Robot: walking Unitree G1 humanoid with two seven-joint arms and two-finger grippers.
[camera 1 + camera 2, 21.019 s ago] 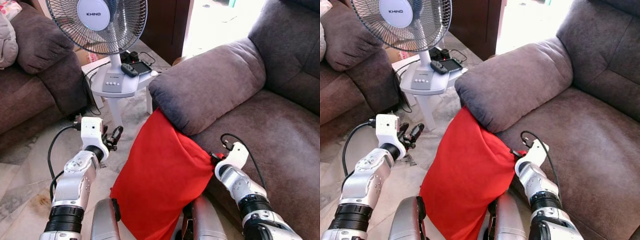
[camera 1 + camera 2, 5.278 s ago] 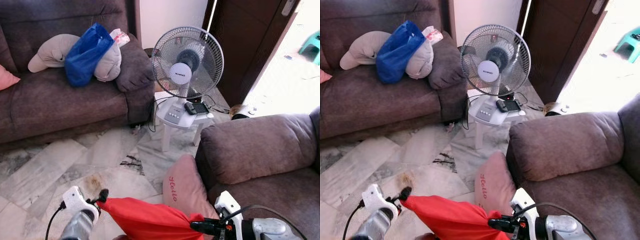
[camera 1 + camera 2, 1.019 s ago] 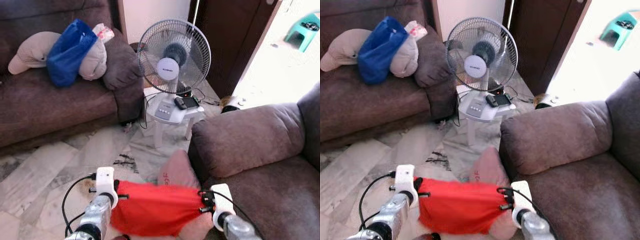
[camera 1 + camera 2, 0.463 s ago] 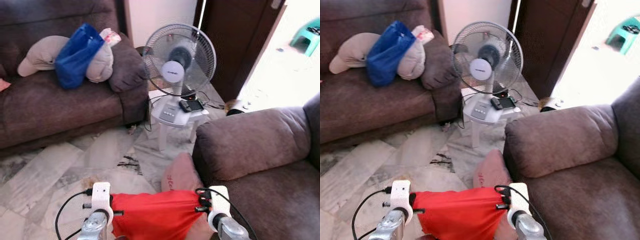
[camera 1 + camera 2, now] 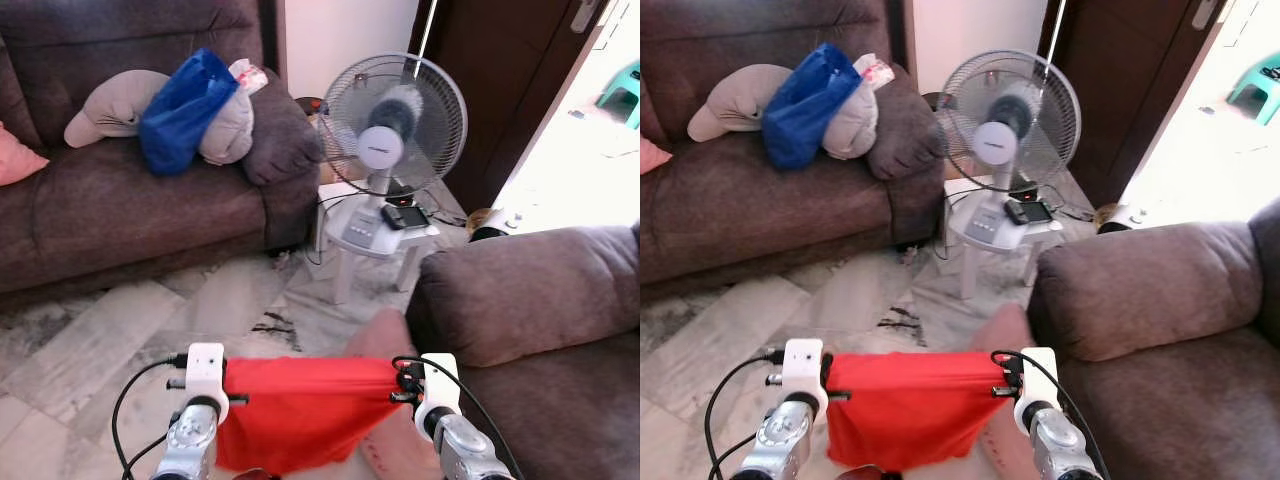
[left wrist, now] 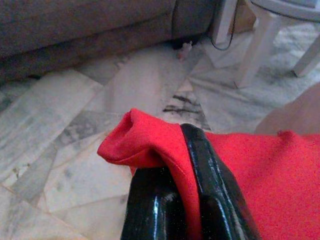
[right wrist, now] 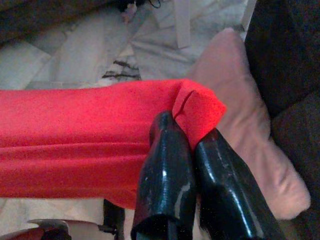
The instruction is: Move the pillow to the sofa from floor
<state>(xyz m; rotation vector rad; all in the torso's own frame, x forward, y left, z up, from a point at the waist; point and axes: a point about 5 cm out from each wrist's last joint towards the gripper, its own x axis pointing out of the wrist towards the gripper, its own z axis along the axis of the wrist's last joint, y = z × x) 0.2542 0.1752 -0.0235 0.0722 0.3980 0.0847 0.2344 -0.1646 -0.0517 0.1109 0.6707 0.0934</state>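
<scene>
now your left claw (image 6: 182,165) is clenched on one top corner of the red cloth (image 5: 300,405) and your right claw (image 7: 187,145) is clenched on the other, so the cloth hangs stretched between them, above the marble floor (image 5: 110,335). just beyond your right claw a pink pillow (image 7: 240,105) leans against the near sofa (image 5: 540,300). past both claws stands a fan (image 5: 395,110) on a small white table (image 5: 375,235).
</scene>
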